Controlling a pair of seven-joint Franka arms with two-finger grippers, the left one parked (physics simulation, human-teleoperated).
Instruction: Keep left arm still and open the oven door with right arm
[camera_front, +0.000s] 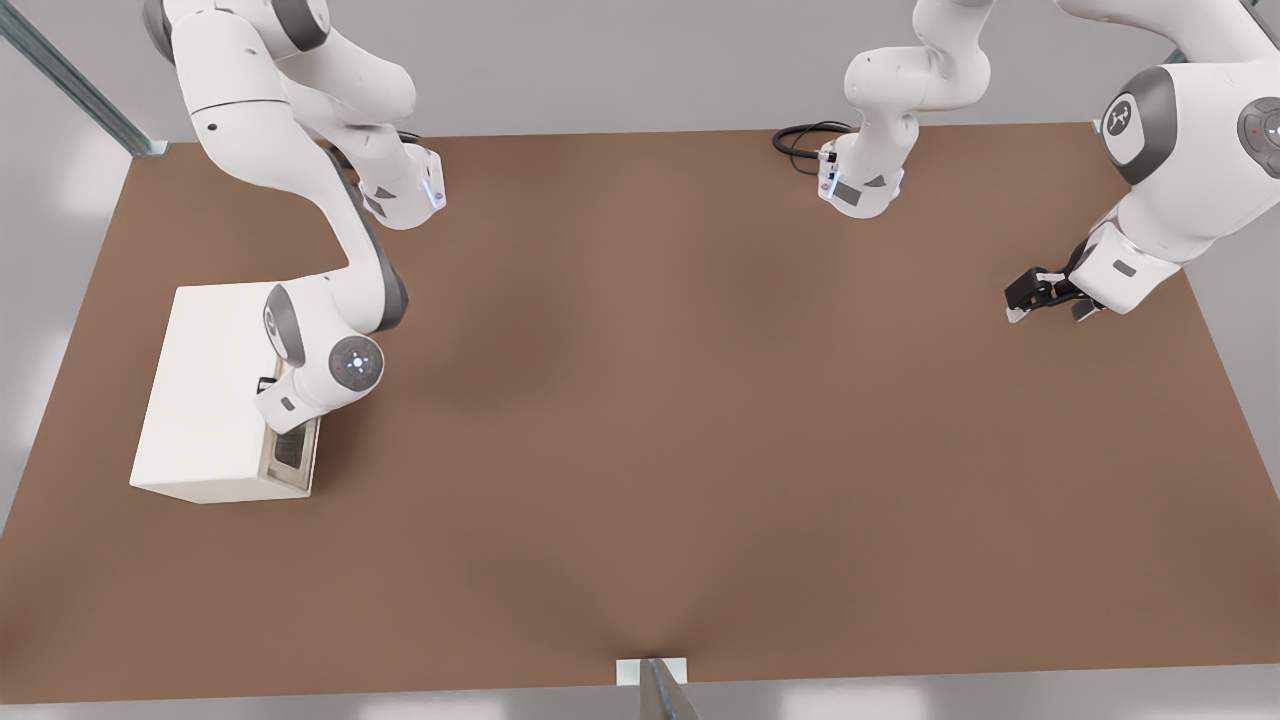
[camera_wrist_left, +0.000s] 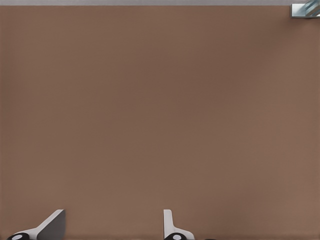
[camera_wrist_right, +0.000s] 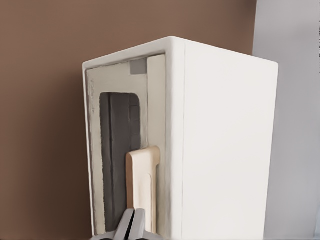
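I see the oven (camera_front: 205, 400) near the bench's (camera_front: 700, 420) edge on the front view's left, its oven door (camera_wrist_right: 120, 150) flush, and my gripper (camera_wrist_right: 134, 225) at the handle (camera_wrist_right: 142, 187), fingers pressed together, gripping nothing.

Bright, even light (soft shadows), sharp throughout.

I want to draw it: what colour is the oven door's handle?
Pale beige. The handle shows best in the right wrist view, just above the pincer.

Brown table (camera_front: 700, 450), black cable (camera_front: 800, 138) beyond.
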